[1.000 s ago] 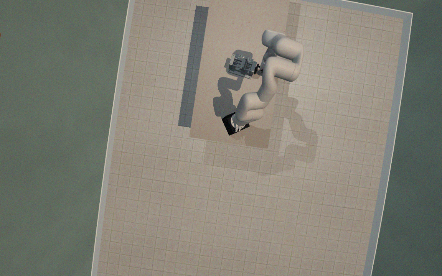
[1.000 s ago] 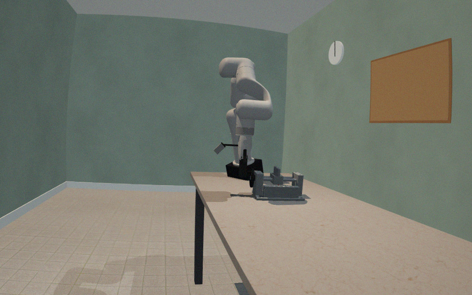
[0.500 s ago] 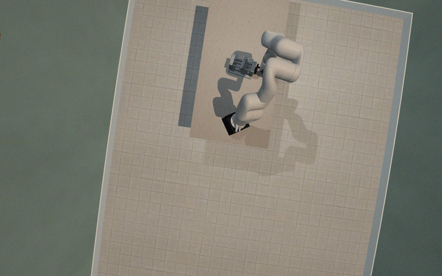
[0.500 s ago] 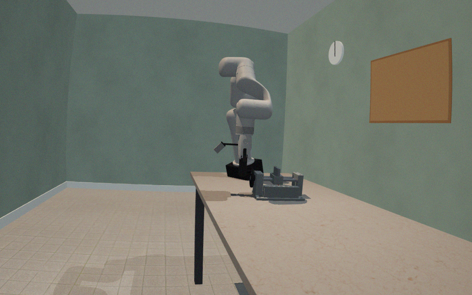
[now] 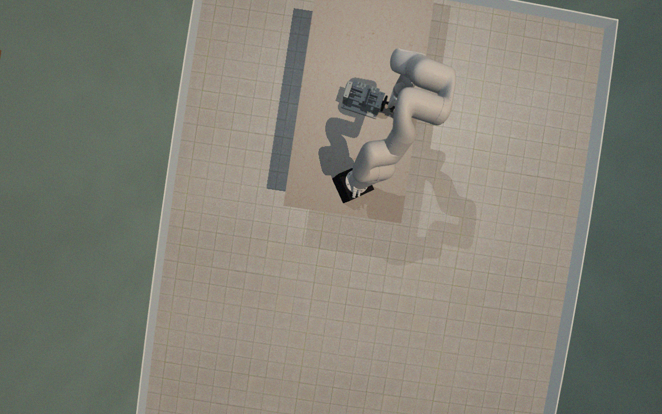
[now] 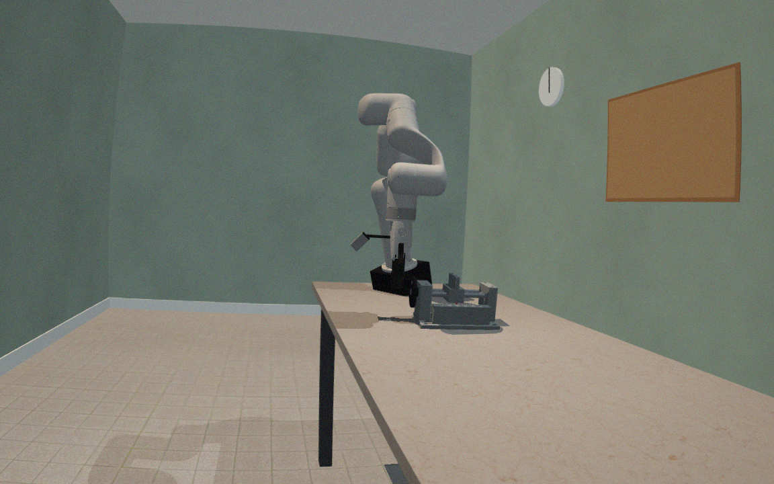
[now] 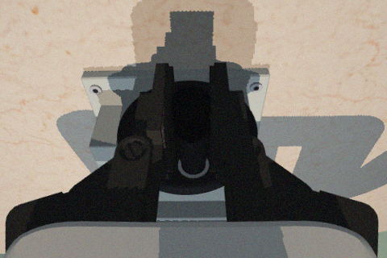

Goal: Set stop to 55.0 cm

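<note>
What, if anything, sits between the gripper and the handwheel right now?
Nothing visible. The gripper is open just above the handwheel, its dark fingers over the crank handle at the end of the grey fixture on the table.

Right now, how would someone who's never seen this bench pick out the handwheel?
Find the long table, then the grey stop fixture beside the white arm. The handwheel is the black disc on the fixture's arm-side end, below the gripper; everything else there is grey.
</note>
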`<state>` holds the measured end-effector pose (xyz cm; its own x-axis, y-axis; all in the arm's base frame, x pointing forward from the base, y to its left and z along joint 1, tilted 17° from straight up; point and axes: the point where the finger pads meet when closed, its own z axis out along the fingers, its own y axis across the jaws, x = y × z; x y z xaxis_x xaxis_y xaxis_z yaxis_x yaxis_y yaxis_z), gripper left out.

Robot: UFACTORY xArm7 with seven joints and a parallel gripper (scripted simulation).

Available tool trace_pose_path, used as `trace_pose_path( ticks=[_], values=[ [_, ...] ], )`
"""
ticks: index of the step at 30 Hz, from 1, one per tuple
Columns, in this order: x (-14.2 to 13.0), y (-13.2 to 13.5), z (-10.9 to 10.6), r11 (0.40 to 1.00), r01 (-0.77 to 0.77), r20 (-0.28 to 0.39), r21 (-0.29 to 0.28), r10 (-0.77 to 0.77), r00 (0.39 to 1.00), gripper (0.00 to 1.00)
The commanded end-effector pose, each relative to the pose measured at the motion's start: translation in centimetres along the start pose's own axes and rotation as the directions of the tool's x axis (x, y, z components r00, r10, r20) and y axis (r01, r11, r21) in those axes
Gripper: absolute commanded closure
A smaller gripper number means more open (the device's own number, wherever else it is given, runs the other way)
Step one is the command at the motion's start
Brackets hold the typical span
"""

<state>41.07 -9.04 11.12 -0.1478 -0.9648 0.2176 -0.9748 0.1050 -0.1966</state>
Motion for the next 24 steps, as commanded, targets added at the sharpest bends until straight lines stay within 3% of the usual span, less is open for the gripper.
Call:
trace_pose_path(
  ticks=[1, 24],
  values=[
    [0.0, 0.2, -0.1, 1.000, 0.000, 0.001, 0.004, 0.000, 1.000, 0.94],
    [0.0, 1.8, 0.9, 1.000, 0.000, 0.001, 0.004, 0.000, 1.000, 0.94]
  ],
)
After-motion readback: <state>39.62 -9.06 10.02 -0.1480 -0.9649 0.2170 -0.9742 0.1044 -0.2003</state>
